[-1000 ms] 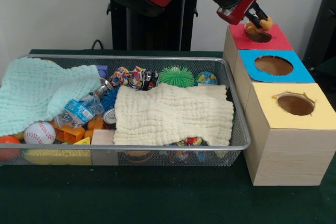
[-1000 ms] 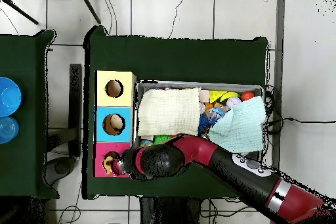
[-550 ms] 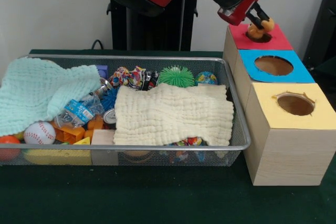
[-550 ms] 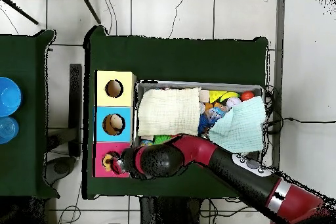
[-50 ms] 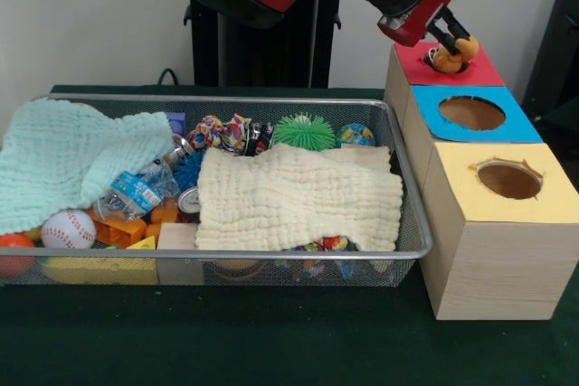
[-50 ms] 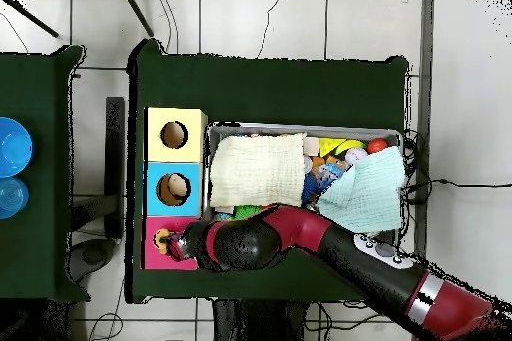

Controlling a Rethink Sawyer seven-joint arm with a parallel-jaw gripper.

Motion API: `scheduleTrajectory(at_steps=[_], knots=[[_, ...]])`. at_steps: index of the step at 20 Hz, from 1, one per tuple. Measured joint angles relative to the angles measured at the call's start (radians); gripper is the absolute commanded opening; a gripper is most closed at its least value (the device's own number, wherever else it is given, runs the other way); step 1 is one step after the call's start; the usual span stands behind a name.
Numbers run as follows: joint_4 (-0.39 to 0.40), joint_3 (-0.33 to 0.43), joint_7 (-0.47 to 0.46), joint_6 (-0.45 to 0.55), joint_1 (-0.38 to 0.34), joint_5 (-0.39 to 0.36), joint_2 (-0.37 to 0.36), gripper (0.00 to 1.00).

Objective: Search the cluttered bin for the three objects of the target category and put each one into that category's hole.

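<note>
Front view: the hand (image 5: 450,44) is clamped on a small orange toy (image 5: 447,56) over the red hole (image 5: 450,66); it looks light, soft, gripped across its middle.

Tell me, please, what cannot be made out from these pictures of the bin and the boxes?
- Whatever lies under the cream cloth and the mint cloth: covered in both views.
- The orange thing in the gripper: too small to identify; in the overhead view the arm partly covers it.
- The red box's hole: blocked by the orange thing.
</note>
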Motion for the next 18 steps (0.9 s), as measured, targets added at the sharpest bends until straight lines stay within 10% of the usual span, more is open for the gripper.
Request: scheduleTrajectory(at_steps=[9, 10, 18], knots=[[0.0, 0.0, 0.0, 0.0, 0.011, 0.0, -0.012, 0.0], [0.0, 0.0, 0.0, 0.0, 0.015, 0.0, -0.018, 1.0], [0.0, -0.001, 0.0, 0.019, 0.029, 0.0, -0.029, 1.0]])
